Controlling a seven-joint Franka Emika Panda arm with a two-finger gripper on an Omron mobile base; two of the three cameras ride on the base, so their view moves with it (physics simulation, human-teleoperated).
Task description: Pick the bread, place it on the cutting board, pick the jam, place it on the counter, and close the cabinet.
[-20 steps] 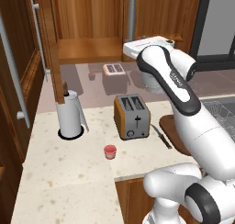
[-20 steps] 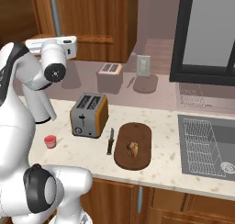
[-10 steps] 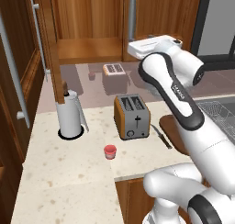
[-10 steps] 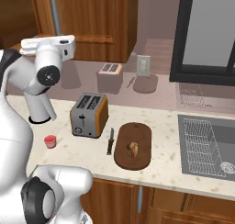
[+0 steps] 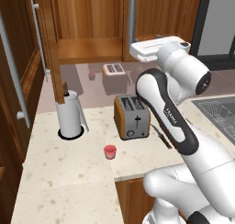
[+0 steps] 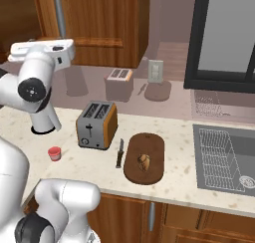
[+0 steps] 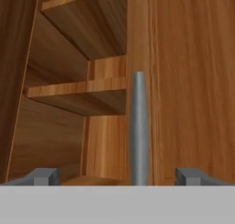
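The bread, a small dark-brown knot, lies on the oval cutting board. The red jam stands on the speckled counter, in front of the toaster. The cabinet has its left door swung wide and its shelf bare. My white hand is raised in front of the cabinet's right door. In the hand view my gripper is open with nothing held. That door's steel bar handle rises between the two fingertips, farther off.
An orange-sided toaster stands mid-counter with a knife to its right. A paper towel roll stands at the back left under the open door. A sink lies at the right. A tall dark cabinet borders the left.
The arm has bent and shifted a little while the hand stays high at the cabinet. The jaws remain wide. Bread, jam and board have not moved.
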